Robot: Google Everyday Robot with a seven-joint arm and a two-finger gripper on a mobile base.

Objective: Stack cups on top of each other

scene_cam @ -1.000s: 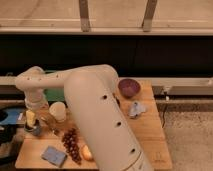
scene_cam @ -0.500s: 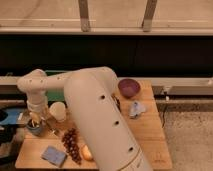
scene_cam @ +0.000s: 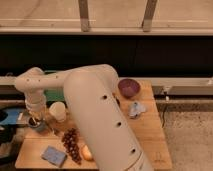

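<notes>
gripper (scene_cam: 36, 119): at the table's (scene_cam: 150, 142) left edge, lowered onto the dark metal cup (scene_cam: 38, 125); jaw state cannot be told.
dark metal cup: under the gripper, near the left edge.
pale cup (scene_cam: 58, 111): upright, just right of it.
handling: metal cup likely stiff, light, slippery; grip across the rim.
others: purple bowl (scene_cam: 128, 87), grapes (scene_cam: 71, 144).
</notes>
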